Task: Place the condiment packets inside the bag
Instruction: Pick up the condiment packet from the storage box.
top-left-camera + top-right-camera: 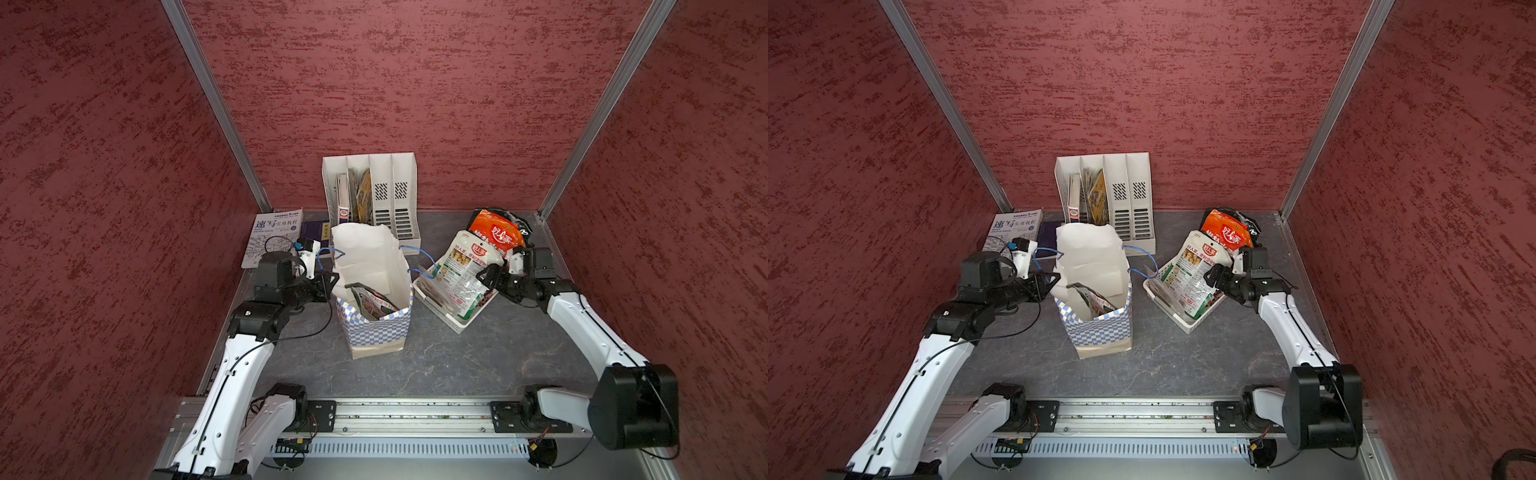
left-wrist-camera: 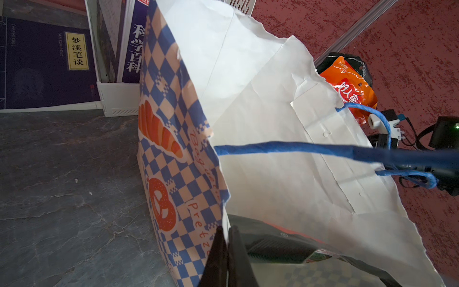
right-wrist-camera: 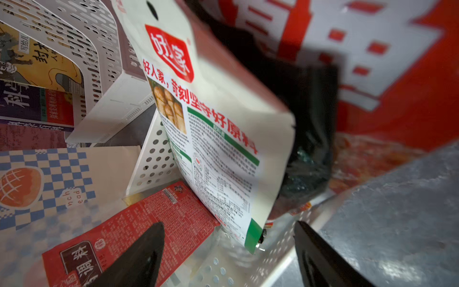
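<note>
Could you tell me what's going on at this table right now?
The left gripper is shut on the rim of the bag, holding its mouth open. One packet already lies inside. The right gripper is open at the edge of the white packet, which stands in the basket, and it has no grip on it yet. An orange packet leans just behind the white one.

Robot lab cell: red panels [image 1: 374,83], aluminium rail [image 1: 411,415].
</note>
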